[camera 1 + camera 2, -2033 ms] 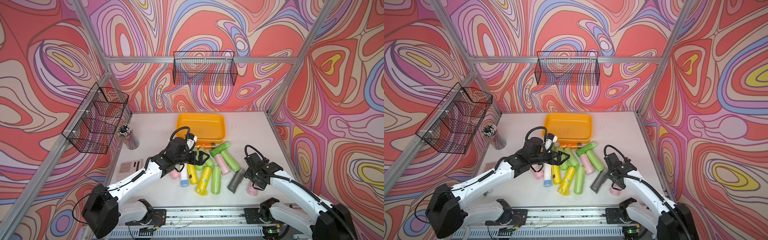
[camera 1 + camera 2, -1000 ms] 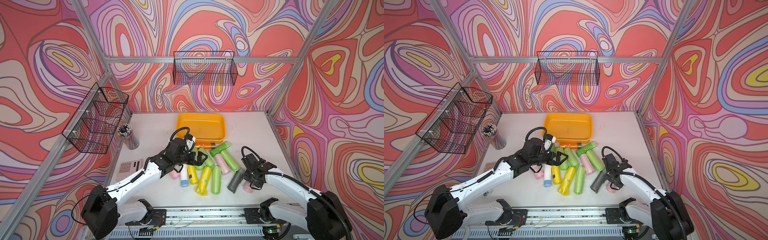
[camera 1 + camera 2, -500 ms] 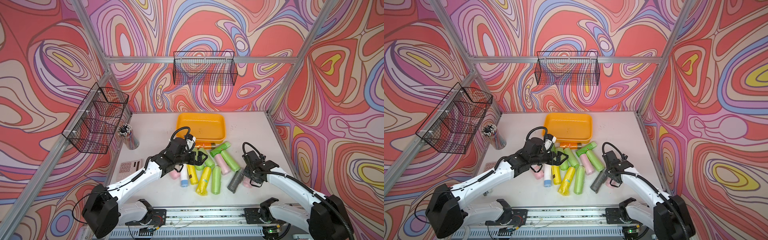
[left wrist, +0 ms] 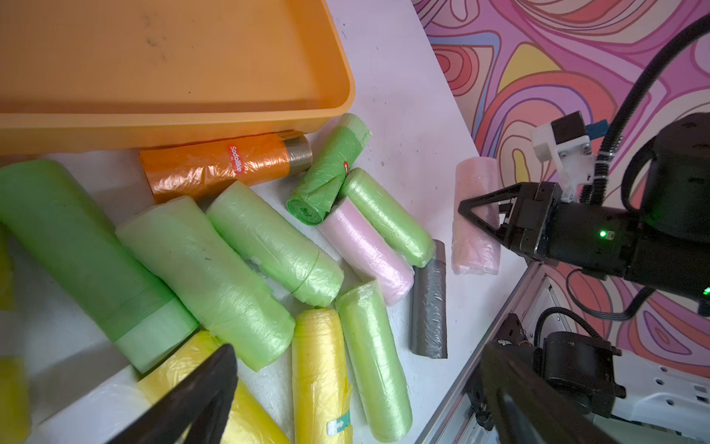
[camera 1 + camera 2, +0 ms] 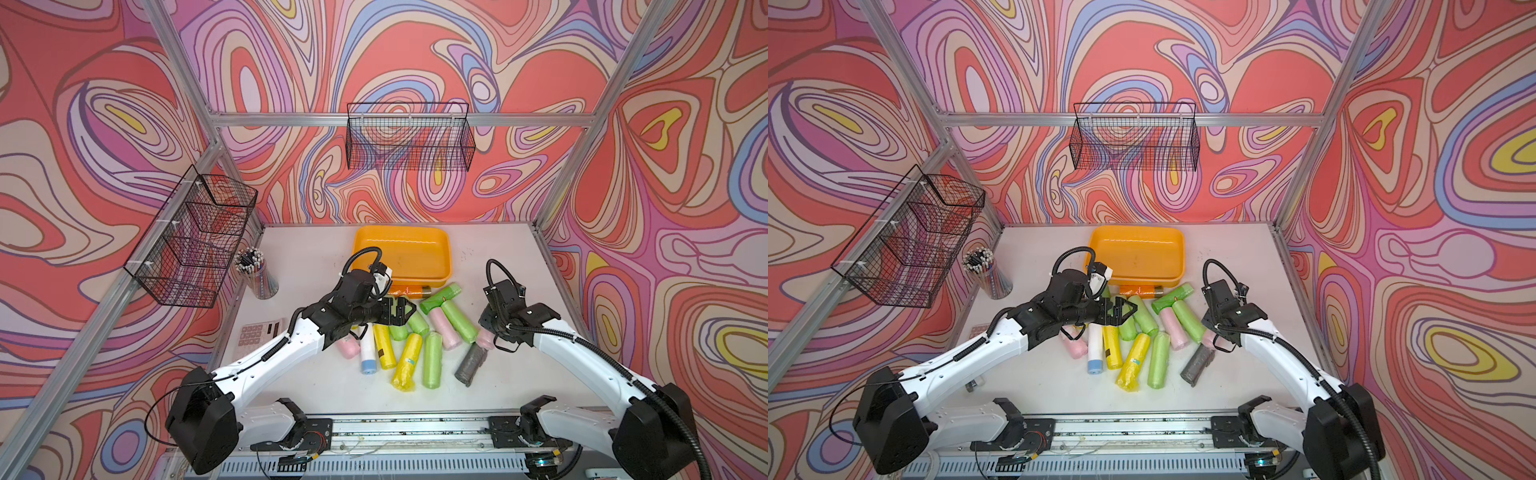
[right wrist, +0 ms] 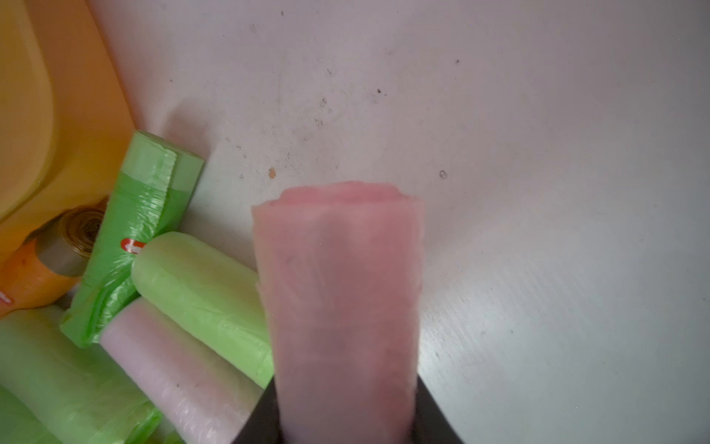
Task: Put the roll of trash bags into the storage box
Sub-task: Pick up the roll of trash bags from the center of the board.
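In both top views: storage box (image 5: 401, 253) at 12 o'clock on the worktop (image 5: 498, 257), with a heap of rolls (image 5: 432, 357) just beside its near rim, toward 6 o'clock. At 3 o'clock of the heap, right claw (image 5: 492, 338) closed on the pink roll of trash bags (image 5: 483, 338), which is outside the box, at 5 o'clock of it. Just beside that roll, toward 6 o'clock, a grey roll (image 5: 471, 365). Above the heap's 11 o'clock part, left claw (image 5: 397, 311) spread wide, holding nothing.

In the left wrist view: an orange roll (image 4: 215, 165) lying along the storage box wall (image 4: 173, 127). Pink roll of trash bags (image 4: 474, 250) between the right claw's fingers (image 4: 495, 194), apart from the heap, near the worktop edge. Left claw's own fingers (image 4: 199, 396) wide apart over yellow rolls (image 4: 319, 369).

In the right wrist view: pink roll of trash bags (image 6: 338, 288) clamped between the dark jaws, over bare worktop. Lifted, not resting. Storage box corner (image 6: 57, 115) beyond the green rolls (image 6: 199, 276).
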Controlling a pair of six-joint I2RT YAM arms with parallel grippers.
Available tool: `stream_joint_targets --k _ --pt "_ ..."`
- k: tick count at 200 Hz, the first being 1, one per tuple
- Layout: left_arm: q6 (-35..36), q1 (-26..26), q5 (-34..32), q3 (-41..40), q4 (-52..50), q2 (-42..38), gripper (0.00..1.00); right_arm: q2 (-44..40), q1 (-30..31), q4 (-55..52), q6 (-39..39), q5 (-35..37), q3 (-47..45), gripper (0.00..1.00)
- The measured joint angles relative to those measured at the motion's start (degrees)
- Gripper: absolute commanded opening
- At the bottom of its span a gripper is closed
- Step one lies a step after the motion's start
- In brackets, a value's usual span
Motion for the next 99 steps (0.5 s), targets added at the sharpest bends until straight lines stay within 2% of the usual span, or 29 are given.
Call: stream_joint_targets --k 43,99 --pt "0.0 0.0 -0.2 0.8 -2.5 1.0 1.0 6.3 0.0 4.3 -2.5 0.0 6.2 0.19" --pt "0.0 0.0 -1.3 1.2 -5.3 0.8 1.0 13.7 0.0 10.1 -4.7 -0.2 13.3 0.17"
